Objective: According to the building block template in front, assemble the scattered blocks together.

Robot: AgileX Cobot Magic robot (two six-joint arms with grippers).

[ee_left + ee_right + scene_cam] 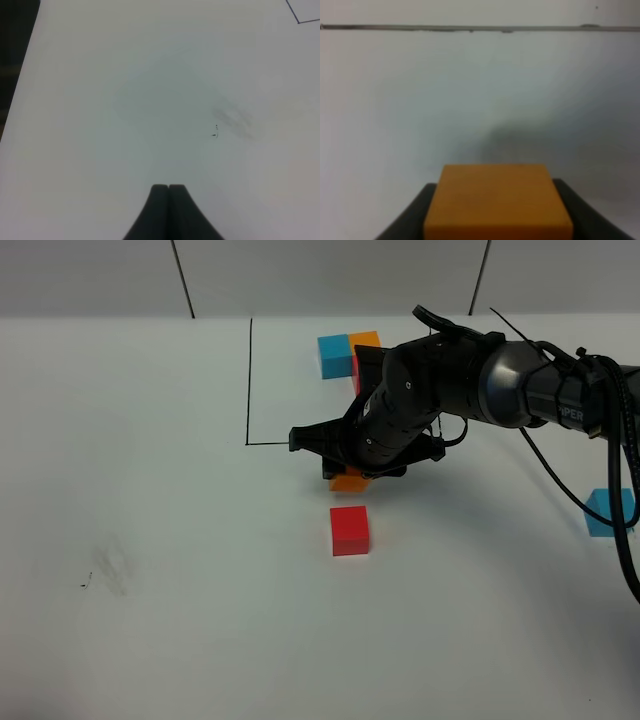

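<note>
An orange cube (497, 200), red cube (350, 530) and sky-blue cube (603, 512) against a white table (150, 440).

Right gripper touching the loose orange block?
Touching. Right wrist view: right gripper clamps orange block, both fingers flush against its sides.

The building block template (338, 353) is sitting inside black lines (249, 380). The right end effector (352, 477) is gripping the orange cube (349, 482), near the loose red cube (350, 530); the blue cube (607, 512) is lying well apart.
</note>
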